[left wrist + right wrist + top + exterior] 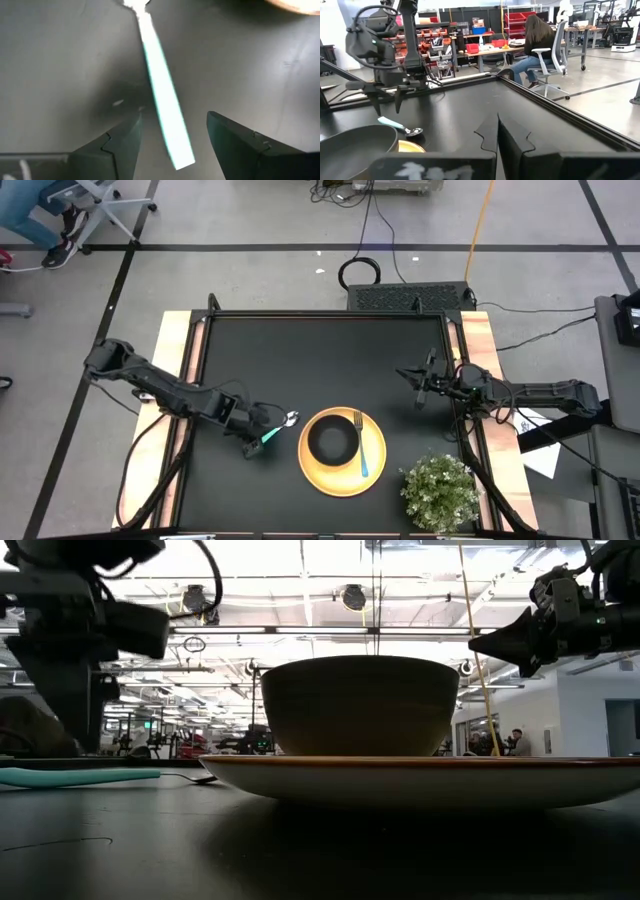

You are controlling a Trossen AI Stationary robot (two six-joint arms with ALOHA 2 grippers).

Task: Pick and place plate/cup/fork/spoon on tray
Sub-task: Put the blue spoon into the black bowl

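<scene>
The yellow tray lies at the table's near middle. The dark cup stands on it, and the fork lies on the tray to the cup's right. The spoon lies flat on the table just left of the tray, its silver head toward the tray. My left gripper is open just above the spoon's teal handle, one finger on either side of it and not touching. My right gripper is shut and empty, raised over the table's right side.
A potted plant stands at the table's near right corner, close to the tray. Wooden rails run along the table's left and right sides. A person sits at a desk in the room beyond the table.
</scene>
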